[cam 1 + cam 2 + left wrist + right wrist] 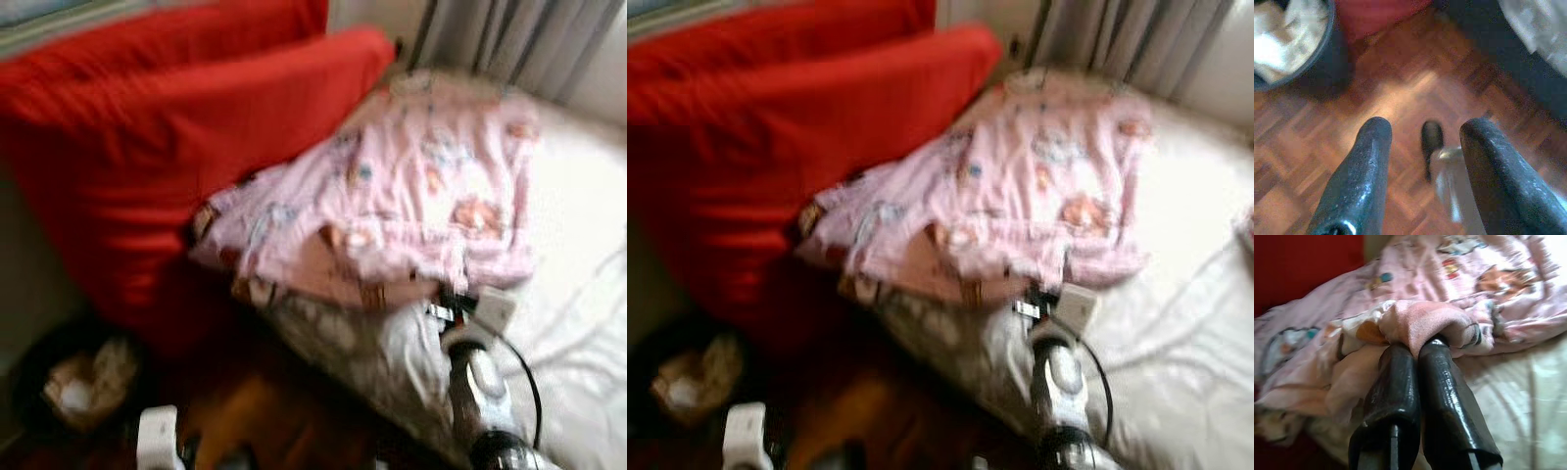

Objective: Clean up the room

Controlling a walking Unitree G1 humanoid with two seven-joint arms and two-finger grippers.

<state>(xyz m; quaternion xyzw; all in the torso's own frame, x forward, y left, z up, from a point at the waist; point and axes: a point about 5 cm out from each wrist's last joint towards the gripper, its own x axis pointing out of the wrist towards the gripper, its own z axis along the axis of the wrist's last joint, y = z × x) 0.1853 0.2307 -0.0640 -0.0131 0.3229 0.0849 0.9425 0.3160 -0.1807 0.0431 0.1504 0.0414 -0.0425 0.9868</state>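
Two fingers of your right gripper point(1422, 340) are pinched together on the near hem of the pink blanket point(411, 186), which sprawls across the bed point(578, 255) straight ahead, against the red cushions point(147, 127). Your left gripper point(1420, 161) hangs spread and empty over the floor point(1400, 73). Blur hides the fold's far side.

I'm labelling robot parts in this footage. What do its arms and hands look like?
Silver-and-white arm segments; the right arm carries a looping black cable. Each hand has two long, glossy black fingers: left hand, right hand.
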